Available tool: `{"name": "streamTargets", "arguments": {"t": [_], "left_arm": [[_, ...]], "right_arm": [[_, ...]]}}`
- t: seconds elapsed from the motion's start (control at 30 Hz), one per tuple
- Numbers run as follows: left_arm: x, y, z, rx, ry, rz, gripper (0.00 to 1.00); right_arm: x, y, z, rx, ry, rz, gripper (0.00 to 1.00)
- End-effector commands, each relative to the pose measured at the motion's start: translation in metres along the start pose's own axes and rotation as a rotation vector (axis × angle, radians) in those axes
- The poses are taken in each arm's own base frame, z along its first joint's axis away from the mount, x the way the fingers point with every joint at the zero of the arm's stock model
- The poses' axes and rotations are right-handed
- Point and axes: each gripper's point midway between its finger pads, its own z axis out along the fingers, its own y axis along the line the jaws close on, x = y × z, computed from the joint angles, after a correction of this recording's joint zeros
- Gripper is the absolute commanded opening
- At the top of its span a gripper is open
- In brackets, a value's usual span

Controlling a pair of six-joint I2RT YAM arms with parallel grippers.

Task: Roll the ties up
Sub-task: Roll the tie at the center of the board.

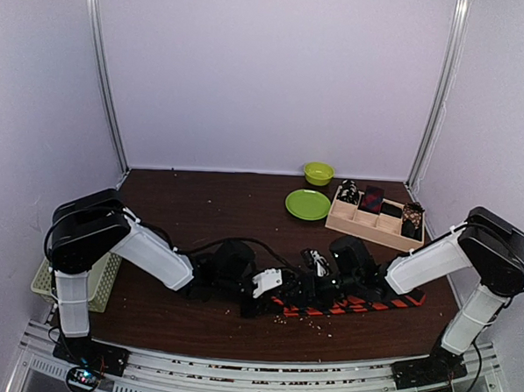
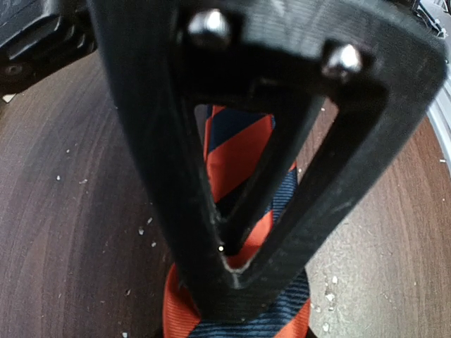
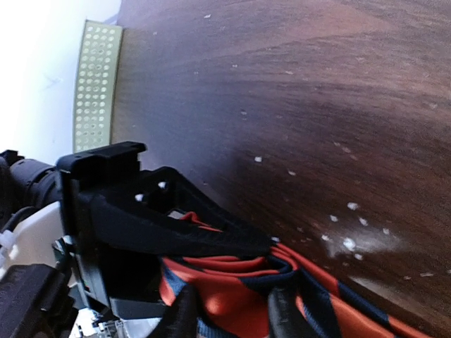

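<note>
Down near the front edge of the worktop (image 1: 200, 210), the striped tie (image 1: 388, 303) lies stretched toward the right side, its left end bunched up. The left gripper (image 2: 229, 264) is pinched tight on that folded end. The right gripper (image 3: 232, 320) stands partly open, its fingers (image 3: 282, 310) straddling the bunched cloth just beside it.

one striped tie (image 1: 388, 303), one plate (image 1: 307, 204), one bowl (image 1: 318, 173), one basket (image 1: 105, 283).

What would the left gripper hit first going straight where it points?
The orange-red striped tie: the left gripper points down with its tips on the fabric, and the table is apparently right underneath.
</note>
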Motion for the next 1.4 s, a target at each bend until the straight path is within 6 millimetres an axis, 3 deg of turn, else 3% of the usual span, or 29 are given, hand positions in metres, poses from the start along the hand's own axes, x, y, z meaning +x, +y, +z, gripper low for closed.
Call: {"name": "streamTargets", "arguments": {"t": [0.0,0.1,0.13,0.27,0.43,0.8,1.07,1.13,1.23,1.37], "left_arm": [[0.036,-0.004,-0.002,-0.001,0.143,-0.015,0.29],[0.036,-0.003,-0.001,-0.006,0.148,-0.014,0.29],[0.036,-0.002,-0.001,-0.008,0.148,-0.016,0.3],[0.029,0.001,-0.003,-0.025,0.12,-0.051,0.52],[0.002,0.003,-0.013,-0.043,-0.004,-0.064,0.79],[-0.029,0.006,-0.012,-0.049,-0.226,-0.143,0.86],[-0.053,0.007,0.009,0.016,-0.342,-0.197,0.81],[-0.053,0.007,0.013,0.029,-0.348,-0.204,0.72],[-0.04,0.004,0.016,0.029,-0.296,-0.191,0.49],[-0.01,-0.004,0.005,0.014,-0.146,-0.124,0.34]], "right_arm": [[0.002,0.0,0.007,0.0,0.005,0.02,0.25],[0.009,-0.009,0.005,0.013,0.015,0.029,0.02],[0.01,-0.011,0.004,0.016,0.017,0.026,0.0],[0.016,-0.029,-0.001,0.059,0.014,0.019,0.0],[0.026,-0.064,-0.011,0.164,0.021,-0.01,0.0],[0.042,-0.103,-0.028,0.294,0.035,-0.038,0.0],[0.039,-0.101,-0.021,0.295,0.034,-0.03,0.0],[0.037,-0.095,-0.016,0.278,0.03,-0.032,0.0],[0.03,-0.079,-0.008,0.226,0.018,-0.038,0.0],[0.017,-0.057,-0.008,0.173,0.0,-0.069,0.02]]}}
